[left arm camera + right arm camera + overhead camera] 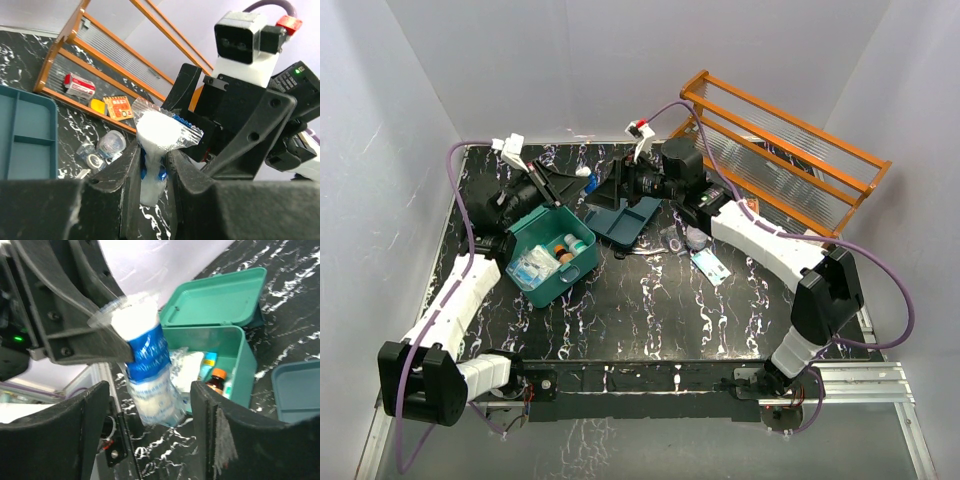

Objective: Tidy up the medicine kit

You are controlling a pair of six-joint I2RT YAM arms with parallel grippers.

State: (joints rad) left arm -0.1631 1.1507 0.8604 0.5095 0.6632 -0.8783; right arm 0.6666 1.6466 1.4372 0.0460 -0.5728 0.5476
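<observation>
Beside medicine kit (572,282), left claw (152,167) grips packet (157,131).

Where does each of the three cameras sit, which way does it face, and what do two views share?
Top external: above and behind the bases, looking down on the table; left arm and right arm show whole.
Left wrist: on the left arm, facing the orange rack and the right arm; left gripper shut on a wrapped packet.
Right wrist: on the right arm, facing the open medicine kit; right gripper open either side of the packet.
Shared: both wrist views show the packet, from opposite sides.
</observation>
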